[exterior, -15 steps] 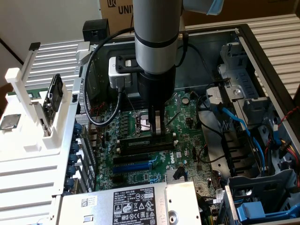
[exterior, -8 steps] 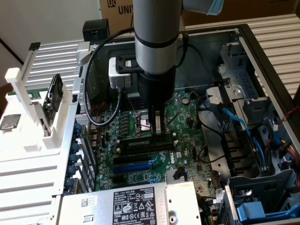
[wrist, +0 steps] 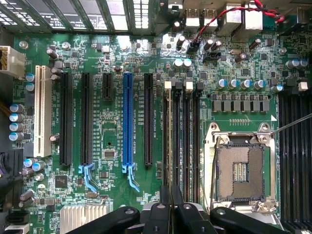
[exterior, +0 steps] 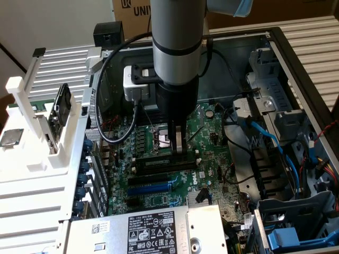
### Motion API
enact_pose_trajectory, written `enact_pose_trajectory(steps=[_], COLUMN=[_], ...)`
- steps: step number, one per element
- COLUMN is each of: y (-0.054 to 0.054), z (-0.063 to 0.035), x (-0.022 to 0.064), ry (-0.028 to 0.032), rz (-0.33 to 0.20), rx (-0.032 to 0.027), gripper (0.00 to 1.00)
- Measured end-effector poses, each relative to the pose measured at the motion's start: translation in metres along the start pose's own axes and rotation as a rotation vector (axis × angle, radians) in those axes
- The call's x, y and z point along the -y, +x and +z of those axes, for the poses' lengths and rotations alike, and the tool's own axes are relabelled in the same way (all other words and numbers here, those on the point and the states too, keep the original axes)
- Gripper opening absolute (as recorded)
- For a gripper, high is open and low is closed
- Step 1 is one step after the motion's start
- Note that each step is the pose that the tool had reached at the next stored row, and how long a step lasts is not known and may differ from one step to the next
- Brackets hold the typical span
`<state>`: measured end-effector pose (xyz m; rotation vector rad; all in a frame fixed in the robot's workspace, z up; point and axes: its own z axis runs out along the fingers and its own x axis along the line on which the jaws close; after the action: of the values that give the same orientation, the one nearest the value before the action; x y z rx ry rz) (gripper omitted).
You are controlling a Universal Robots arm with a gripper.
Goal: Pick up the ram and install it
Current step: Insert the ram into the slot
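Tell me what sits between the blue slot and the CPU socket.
Wrist view: one long black slot, then a bank of memory slots, between the blue slot and the CPU socket.

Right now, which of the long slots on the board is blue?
The blue slot, second out from the four memory slots, with one long black slot between them. The rest are black, bar one white slot at the far end.

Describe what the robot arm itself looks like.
The arm is a grey metal cylinder with a black ring and a light blue cap. Its lower section is black, ending in narrow jaws. A white camera box sits on its side, with a black cable looping off.
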<state>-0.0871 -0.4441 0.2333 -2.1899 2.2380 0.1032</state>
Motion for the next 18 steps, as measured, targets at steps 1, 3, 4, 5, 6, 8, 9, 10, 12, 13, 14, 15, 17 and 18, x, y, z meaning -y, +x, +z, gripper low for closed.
enact_pose_trajectory(steps=[1,3,4,5,6,8,9,10,12,13,14,15,17,18], y=[0.0000,0.0000,0.0000,0.0000,0.0001,0.0001,0.0001,0.0001,0.0002,0.0003,0.0003,0.0003,0.0003,0.0003], z=[0.0001,0.0006,0.0010,0.0015,0.0017,0.0025,0.0032,0.0035,0.0057,0.0062,0.0062,0.0063,0.0063,0.0063], x=[0.0000,0.0000,0.0001,0.0001,0.0001,0.0001,0.0001,0.0001,0.0002,0.0002,0.0002,0.0002,0.0003,0.0003], ry=[0.0000,0.0000,-0.0001,-0.0001,-0.0001,0.0000,0.0000,0.0000,0.0000,0.0000,-0.0001,-0.0001,-0.0001,0.0000], rz=[0.000,0.000,0.000,0.000,0.000,0.000,0.000,0.000,0.000,0.000,0.000,0.000,0.000,0.000], rx=[0.0000,0.0000,-0.0001,-0.0001,-0.0002,0.0000,0.0000,0.0000,-0.0002,0.0000,-0.0002,-0.0003,-0.0004,-0.0004], gripper=[0.12,0.12,0.12,0.12,0.12,0.12,0.12,0.12,0.12,0.12,0.12,0.12,0.12,0.12])
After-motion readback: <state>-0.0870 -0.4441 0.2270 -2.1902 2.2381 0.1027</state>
